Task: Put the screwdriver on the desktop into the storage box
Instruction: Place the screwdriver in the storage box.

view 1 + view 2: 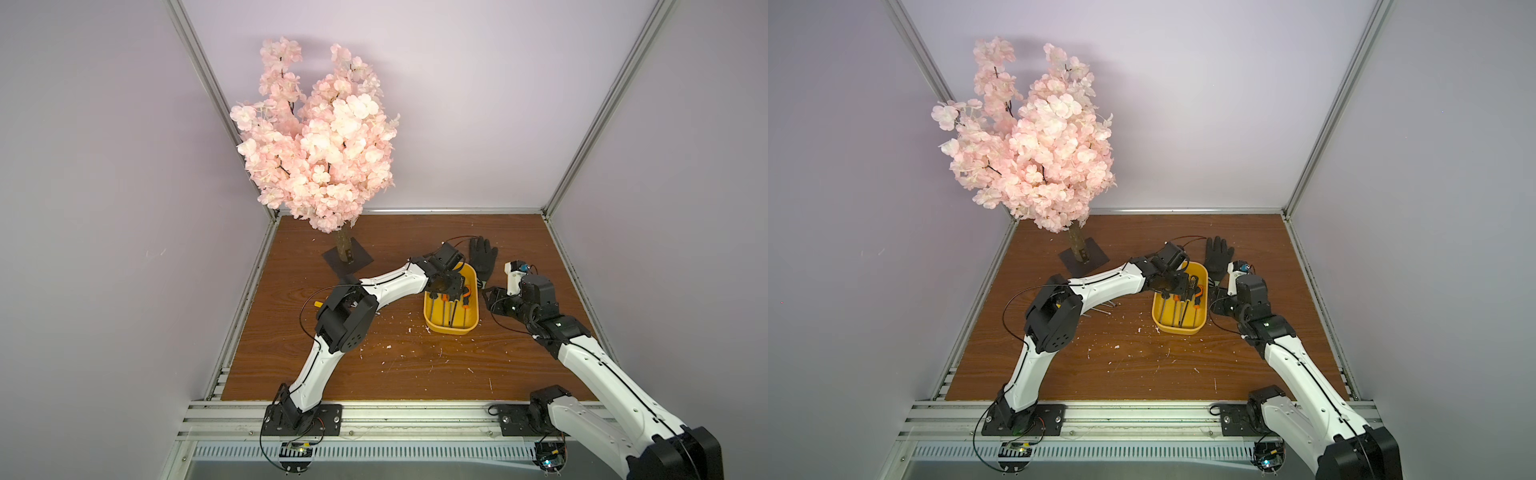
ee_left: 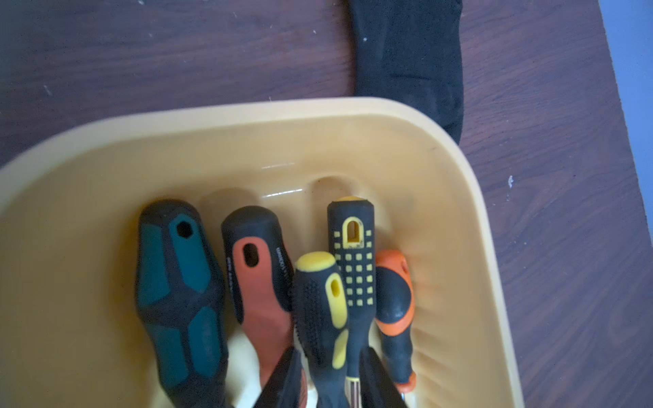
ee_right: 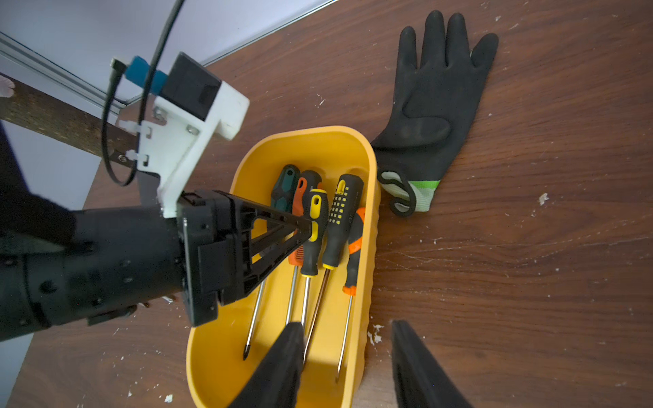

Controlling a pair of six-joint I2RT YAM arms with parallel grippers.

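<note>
**Screwdriver in the box, left jaws around its handle**

My left jaws reach down into the yellow box, one on each side of the black-and-yellow screwdriver. Its handle sits between them, resting on top of its neighbours. I cannot tell whether I am pressing it or standing just clear of it.

Four more screwdrivers lie in the box beside these jaws, with all the handles at the same end. A green-and-black one and a red-and-black one lie to one side. One with yellow squares and an orange-and-black one lie to the other. Their shafts run along the box floor toward my right jaws.

My right jaws stand parted and hold nothing. One hangs over the box floor and the other over the bare desk. The box's long wall runs between them, and as far as I can see it touches neither.

Beyond my right jaws, a black glove lies flat on the desk with its cuff right against the box. A pink blossom tree stands well apart from both jaws.
</note>
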